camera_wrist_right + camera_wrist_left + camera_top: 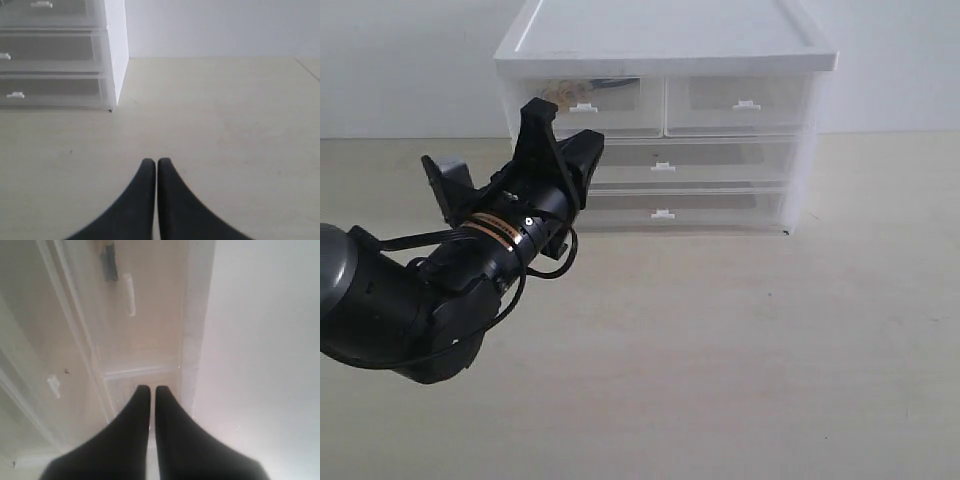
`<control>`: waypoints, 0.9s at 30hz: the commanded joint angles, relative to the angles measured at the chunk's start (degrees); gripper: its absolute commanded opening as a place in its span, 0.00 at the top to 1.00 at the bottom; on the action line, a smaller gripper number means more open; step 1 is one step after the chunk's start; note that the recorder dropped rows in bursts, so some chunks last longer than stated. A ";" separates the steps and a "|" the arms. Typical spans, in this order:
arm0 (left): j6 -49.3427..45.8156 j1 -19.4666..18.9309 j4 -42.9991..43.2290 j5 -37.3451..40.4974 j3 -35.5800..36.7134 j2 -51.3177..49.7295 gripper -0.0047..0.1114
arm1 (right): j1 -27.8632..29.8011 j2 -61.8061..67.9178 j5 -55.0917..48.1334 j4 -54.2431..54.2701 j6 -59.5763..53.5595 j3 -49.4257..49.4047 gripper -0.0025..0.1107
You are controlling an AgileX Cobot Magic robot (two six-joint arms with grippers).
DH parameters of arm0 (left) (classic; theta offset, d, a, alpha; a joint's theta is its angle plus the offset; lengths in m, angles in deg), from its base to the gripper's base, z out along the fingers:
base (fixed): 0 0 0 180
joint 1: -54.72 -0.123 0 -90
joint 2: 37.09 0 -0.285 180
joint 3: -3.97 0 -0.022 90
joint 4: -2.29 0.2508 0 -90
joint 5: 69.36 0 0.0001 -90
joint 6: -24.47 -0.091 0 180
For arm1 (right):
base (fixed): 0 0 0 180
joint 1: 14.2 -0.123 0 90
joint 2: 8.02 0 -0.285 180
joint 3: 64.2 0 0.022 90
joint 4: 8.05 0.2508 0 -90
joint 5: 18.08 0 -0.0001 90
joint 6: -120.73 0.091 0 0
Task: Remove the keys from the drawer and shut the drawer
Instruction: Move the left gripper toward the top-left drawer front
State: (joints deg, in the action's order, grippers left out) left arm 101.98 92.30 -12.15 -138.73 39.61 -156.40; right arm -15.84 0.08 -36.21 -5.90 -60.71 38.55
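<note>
1. While my left pincer (592, 145) hangs in front of the left side of the cabinet (660, 45), its two black fingers (142, 405) lie pressed together with only a hairline slit between them, gripping nothing.
2. I am turned on my side there, so in the exterior view one finger sits above the other. The tips point at the cabinet front, near the top left corner of the upper full-width drawer (710, 160). They look just short of the plastic, but I cannot tell for sure whether they touch.
3. At the top left, the drawer (620, 105) is pushed in, its front level with the right-hand half drawer (740, 100) beside it. Its white tab handle (583, 107) sits just above my tips.
4. Inside that drawer lie the keys (560, 90), a gold smudge behind the translucent front, just left of the tab and partly hidden by the upper end of my pincer.
5. My right pincer (151, 161) is outside the exterior view. Its own wrist view shows it closed just as narrowly and carrying nothing, held over the tabletop (740, 350), with the cabinet's lower right corner ahead, off to one side and well apart.
6. For edges, the cabinet's top rim overhangs the drawer fronts, the lower full-width drawer (720, 208) sits just above the tabletop, and the wall (400, 60) stands close behind the cabinet.
7. My left arm (410, 290) lies low across the left foreground. The tabletop runs broad and pale in front of the cabinet and out past its right side.
</note>
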 commanded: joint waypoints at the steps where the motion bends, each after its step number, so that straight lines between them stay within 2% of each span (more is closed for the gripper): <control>1: -1.10 -0.47 -1.44 -0.60 -0.45 -0.28 0.92 | -0.13 -0.31 10.71 1.30 0.09 0.03 0.98; 5: -1.23 -1.81 -1.70 -0.60 -0.33 -0.28 0.92 | -0.13 -0.31 25.24 5.15 3.11 0.03 0.98; 7: -1.23 -2.45 -1.70 -0.60 -0.33 -0.28 0.92 | -0.13 -0.31 28.78 6.91 3.27 0.03 0.98; 11: -1.23 -3.37 -3.27 -0.60 -0.33 -0.28 0.92 | -0.13 2.82 21.46 7.44 2.61 1.83 0.98; 15: -5.39 -4.34 -2.22 -0.60 -0.33 -0.28 0.92 | -0.13 12.14 23.40 7.44 1.88 5.29 0.98; 17: -8.25 -4.34 -1.98 -0.60 -0.33 -0.28 0.92 | -0.13 17.78 21.99 7.44 0.31 8.99 0.98; 21: -8.12 -4.34 -2.08 -0.60 -0.44 -0.28 0.92 | -0.13 28.87 15.76 7.44 -3.50 19.01 0.98; 27: -3.35 -4.34 -2.08 -0.60 -0.44 -0.28 0.92 | -0.13 39.68 20.18 7.44 -3.50 28.83 0.98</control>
State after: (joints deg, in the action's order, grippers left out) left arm 96.95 88.06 -14.29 -138.73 39.42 -156.66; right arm -15.91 36.68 -18.71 1.62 -63.61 64.32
